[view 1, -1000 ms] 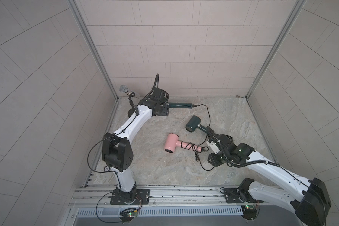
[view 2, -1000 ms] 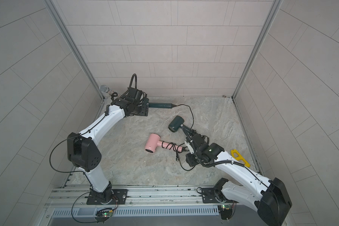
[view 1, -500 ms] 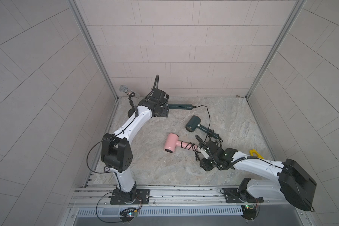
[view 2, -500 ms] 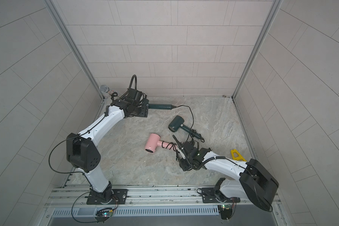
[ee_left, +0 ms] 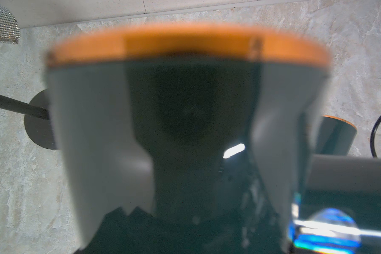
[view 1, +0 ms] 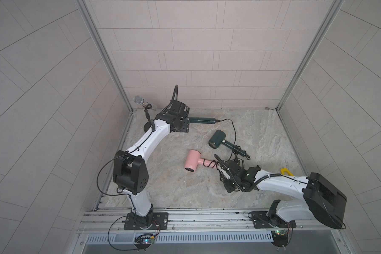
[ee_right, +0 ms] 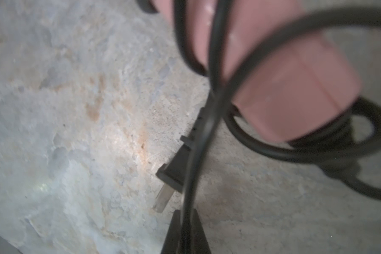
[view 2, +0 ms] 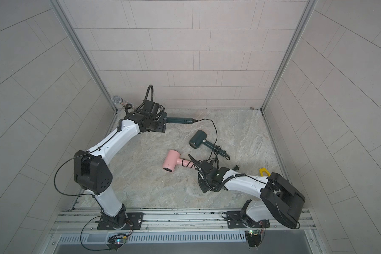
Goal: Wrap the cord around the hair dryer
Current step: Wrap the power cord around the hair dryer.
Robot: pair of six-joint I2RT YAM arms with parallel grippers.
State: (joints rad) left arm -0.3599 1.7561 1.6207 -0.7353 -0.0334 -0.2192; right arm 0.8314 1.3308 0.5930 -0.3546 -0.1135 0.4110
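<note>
A pink hair dryer (view 1: 191,162) (view 2: 171,162) lies mid-floor with a black cord (view 1: 208,163) coiled round its handle (ee_right: 284,88). My right gripper (view 1: 218,162) (view 2: 194,161) (ee_right: 186,220) sits at the handle's end, shut on a strand of the cord (ee_right: 198,154) of the green dryer in my left gripper. The pink dryer's plug (ee_right: 174,171) lies on the floor beside the strand. At the back left, my left gripper (view 1: 185,123) (ee_left: 189,77) is shut on the body of a dark green hair dryer (view 1: 201,120) (ee_left: 185,110). Its handle sticks out to the right, and its cord (view 1: 234,134) trails toward the right gripper.
A second dark green hair dryer (view 1: 217,140) (view 2: 197,139) with cord bunched on its handle lies just behind the pink one. A microphone on a stand (view 1: 139,100) (ee_left: 0,22) is in the back left corner. A yellow object (view 1: 285,171) lies by the right wall.
My right arm swung left from beside the second green dryer's handle to the pink handle's end, its jaws still shut on the cord. The left arm has not moved.
</note>
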